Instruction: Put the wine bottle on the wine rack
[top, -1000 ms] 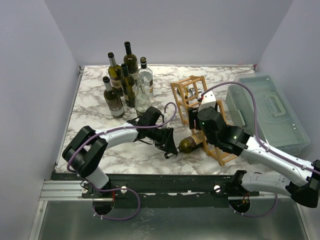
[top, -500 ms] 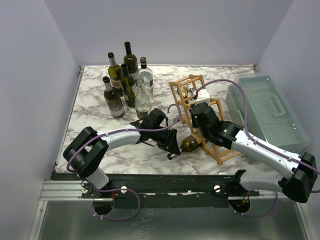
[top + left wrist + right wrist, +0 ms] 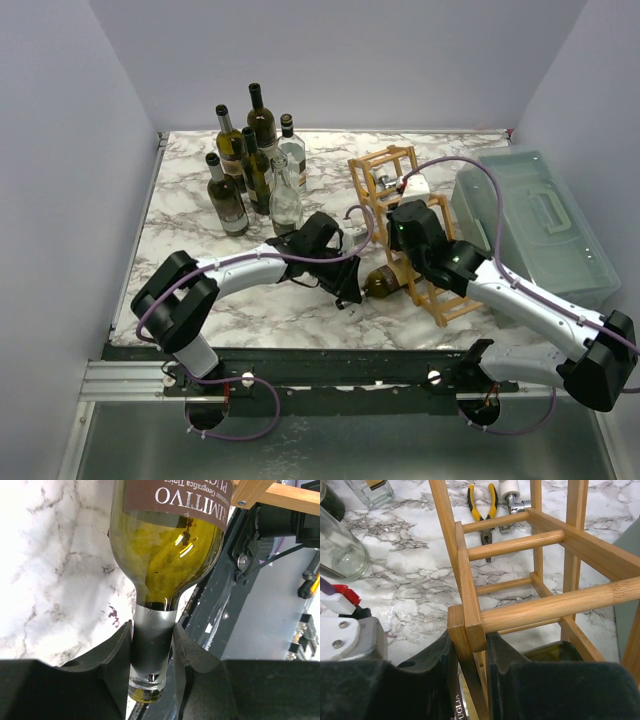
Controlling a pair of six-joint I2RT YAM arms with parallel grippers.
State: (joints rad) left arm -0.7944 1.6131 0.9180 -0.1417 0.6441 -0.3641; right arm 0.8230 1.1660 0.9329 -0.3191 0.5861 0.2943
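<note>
Step in hand: I judge this as insertion. The bottle is being fed base-first into the rack while the other arm braces the frame.
Next move: I would push the bottle along its own axis, toward the right of the overhead frame, until the body rests on the bars. The neck clamp comes off only after that, and the rack must be kept from sliding.
Left arm pose: It reaches low across the marble table [image 3: 200, 300] from the lower left of the overhead frame to its centre, with the wrist near the surface.
Left gripper [image 3: 151, 655]: Clenched on the foil-capped neck, one finger on each side.
Wine bottle [image 3: 167, 545]: Lies on its side at the centre of the overhead frame, neck toward lower left. The labelled body passes under a rack bar. I cannot tell how deep it sits.
Wine rack [image 3: 470, 595]: Stands right of centre. The bottle enters its near lower cell.
Right gripper [image 3: 470, 645]: Clamped on a corner post of the rack, just above the bottle.
Right arm pose: It extends from the lower right up to the frame's centre, with the wrist above the rack.
Surroundings: Spare bottles [image 3: 250, 160] stand at the upper left and a plastic box [image 3: 540, 220] lies at the right.
</note>
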